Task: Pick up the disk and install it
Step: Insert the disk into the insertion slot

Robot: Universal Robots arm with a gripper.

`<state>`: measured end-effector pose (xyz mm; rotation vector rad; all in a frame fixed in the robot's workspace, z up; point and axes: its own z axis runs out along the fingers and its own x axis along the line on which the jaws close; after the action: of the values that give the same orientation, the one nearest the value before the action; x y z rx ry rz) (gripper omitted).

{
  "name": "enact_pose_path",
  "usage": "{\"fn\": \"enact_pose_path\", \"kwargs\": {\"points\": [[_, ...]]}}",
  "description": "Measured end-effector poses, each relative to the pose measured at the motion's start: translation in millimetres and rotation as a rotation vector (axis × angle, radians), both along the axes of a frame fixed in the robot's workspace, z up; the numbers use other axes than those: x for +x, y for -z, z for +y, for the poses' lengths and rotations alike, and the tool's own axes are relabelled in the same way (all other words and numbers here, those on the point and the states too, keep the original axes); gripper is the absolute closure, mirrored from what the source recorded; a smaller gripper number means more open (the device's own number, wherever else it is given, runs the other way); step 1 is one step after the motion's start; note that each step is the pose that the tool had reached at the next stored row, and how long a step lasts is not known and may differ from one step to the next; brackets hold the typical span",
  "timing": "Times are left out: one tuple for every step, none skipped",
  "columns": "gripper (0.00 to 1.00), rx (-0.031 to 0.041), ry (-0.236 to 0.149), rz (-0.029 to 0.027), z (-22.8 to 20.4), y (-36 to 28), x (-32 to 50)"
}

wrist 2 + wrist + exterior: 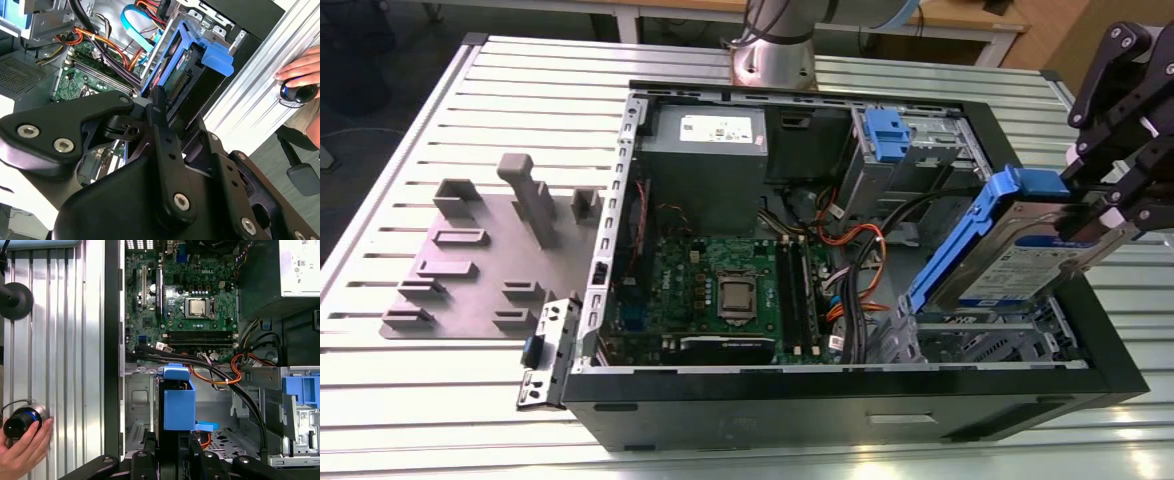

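The disk (1027, 255), a silver drive with a white-and-blue label and blue rails, hangs tilted on edge over the open computer case (854, 410), at its corner nearest the exterior view's right. My gripper (1107, 205) is shut on its upper end. Below the disk lies an open metal drive bay (987, 340), and its lower corner is at about the bay's rim. In the second wrist view the fingers (159, 97) clamp the disk (177, 75) near its connector end. In the first wrist view the disk's blue rail (179, 402) stands over the bay (140, 405).
Inside the case sit the motherboard (720, 290), a grey power-supply box (707, 150), a drive cage with a blue latch (887, 135) and loose orange and black cables (854, 250). A grey fixture plate (480, 260) lies on the slatted table. A person's hand (25, 445) rests on a knob beside the case.
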<state>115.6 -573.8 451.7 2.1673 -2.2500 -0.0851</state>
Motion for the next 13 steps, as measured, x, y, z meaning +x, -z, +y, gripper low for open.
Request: {"fn": "enact_pose_path", "kwargs": {"points": [[0.65, -0.0002, 0.0, 0.0, 0.3, 0.2, 0.2], [0.65, -0.0001, 0.0, 0.0, 0.5, 0.4, 0.5], [0.65, -0.0001, 0.0, 0.0, 0.6, 0.6, 0.8], [0.65, -0.0001, 0.0, 0.0, 0.7, 0.7, 0.9], [0.65, -0.0002, 0.0, 0.0, 0.8, 0.8, 1.0], [0.65, -0.0003, 0.0, 0.0, 0.8, 0.8, 1.0], [0.65, -0.0003, 0.0, 0.0, 0.8, 0.8, 1.1], [0.65, -0.0003, 0.0, 0.0, 0.9, 0.8, 1.1], [0.65, -0.0002, 0.0, 0.0, 0.9, 0.9, 1.1], [0.65, -0.0003, 0.0, 0.0, 0.9, 0.9, 1.1], [0.65, 0.0, 0.0, 0.0, 0.9, 1.6, 1.1], [0.65, -0.0002, 0.0, 0.0, 0.9, 2.3, 1.1], [0.65, -0.0004, 0.0, 0.0, 0.9, 3.3, 1.1]]}}
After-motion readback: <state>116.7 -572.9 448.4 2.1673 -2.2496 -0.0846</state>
